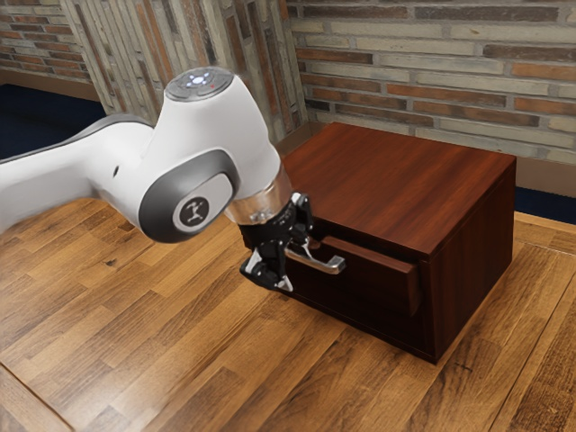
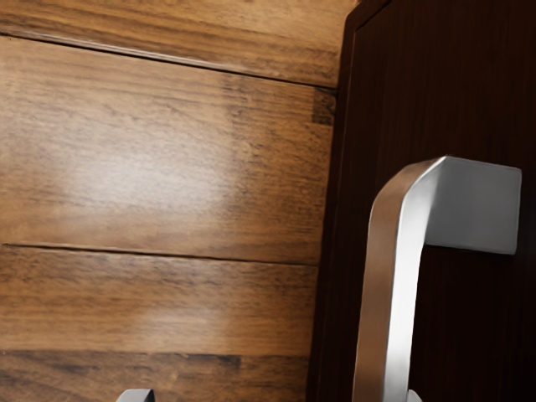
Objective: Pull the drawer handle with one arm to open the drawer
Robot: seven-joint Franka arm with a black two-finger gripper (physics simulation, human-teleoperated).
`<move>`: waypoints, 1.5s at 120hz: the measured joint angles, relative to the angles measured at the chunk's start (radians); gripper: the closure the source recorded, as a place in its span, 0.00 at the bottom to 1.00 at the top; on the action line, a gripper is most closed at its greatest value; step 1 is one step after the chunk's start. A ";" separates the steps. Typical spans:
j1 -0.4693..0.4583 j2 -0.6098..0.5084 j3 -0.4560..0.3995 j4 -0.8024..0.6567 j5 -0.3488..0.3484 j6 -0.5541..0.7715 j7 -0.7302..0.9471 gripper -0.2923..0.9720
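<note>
The white Franka arm comes in from the exterior view's left and drops its black gripper (image 1: pixel 288 252) right at the front of the dark wooden cabinet (image 1: pixel 396 180). The hand sits on the silver drawer handle (image 1: pixel 322 262), at the end nearer the exterior view's left, and the free end of the bar sticks out past it toward the exterior view's right. The fingers look spread, one in front of the bar and one behind. The handle lies between them and is not pinched from both sides.

Now the drawer (image 1: pixel 369 279): its front panel stands a little proud of the cabinet's face, so it is partly open, with a shadowed gap behind its upper edge. The cabinet sits flat on the plank table (image 1: pixel 162 342), and a brick wall (image 1: pixel 432 54) runs behind it.

From the wrist camera the handle (image 2: pixel 394 276) looms very close, a bent metal bar with its mounting leg turning in to the dark drawer front (image 2: pixel 469 100). Beside the panel are the lighter table boards (image 2: pixel 167 167), catching a soft glare.
</note>
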 joint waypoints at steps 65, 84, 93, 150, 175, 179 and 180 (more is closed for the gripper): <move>0.002 -0.046 0.000 -0.053 0.002 -0.001 0.007 0.63; 0.001 -0.062 -0.001 -0.073 0.005 -0.002 0.009 0.64; 0.001 -0.071 -0.002 -0.081 0.005 -0.002 0.010 0.64; 0.000 -0.182 -0.002 -0.208 0.006 0.004 0.014 0.65; 0.001 -0.215 -0.002 -0.237 0.007 0.007 0.013 0.65; 0.001 -0.218 -0.003 -0.240 0.007 0.007 0.013 0.65; 0.001 -0.219 -0.003 -0.240 0.007 0.007 0.013 0.66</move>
